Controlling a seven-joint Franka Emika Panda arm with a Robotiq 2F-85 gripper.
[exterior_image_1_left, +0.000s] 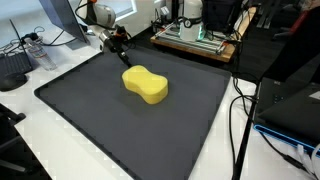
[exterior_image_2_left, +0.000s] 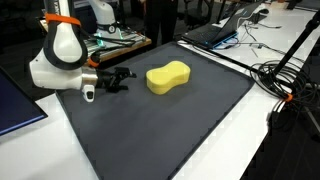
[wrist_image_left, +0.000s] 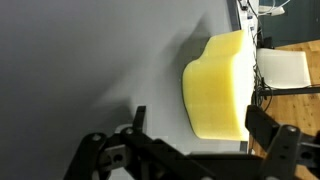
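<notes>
A yellow peanut-shaped sponge (exterior_image_1_left: 145, 84) lies on the dark grey mat (exterior_image_1_left: 110, 130); it shows in both exterior views (exterior_image_2_left: 168, 76) and fills the upper right of the wrist view (wrist_image_left: 215, 85). My gripper (exterior_image_2_left: 118, 79) is open and empty. It hovers low over the mat a short way from one end of the sponge, fingers pointing toward it (exterior_image_1_left: 121, 45). In the wrist view the two black fingers (wrist_image_left: 200, 130) stand a little short of the sponge's near end, not touching it.
The mat sits on a white table (exterior_image_1_left: 60, 65). A board with green parts (exterior_image_1_left: 195, 40) stands behind the mat. Black cables (exterior_image_2_left: 285, 80) and a laptop (exterior_image_2_left: 225, 30) lie beside it. A blue-black panel (exterior_image_2_left: 15, 105) lies near the robot base.
</notes>
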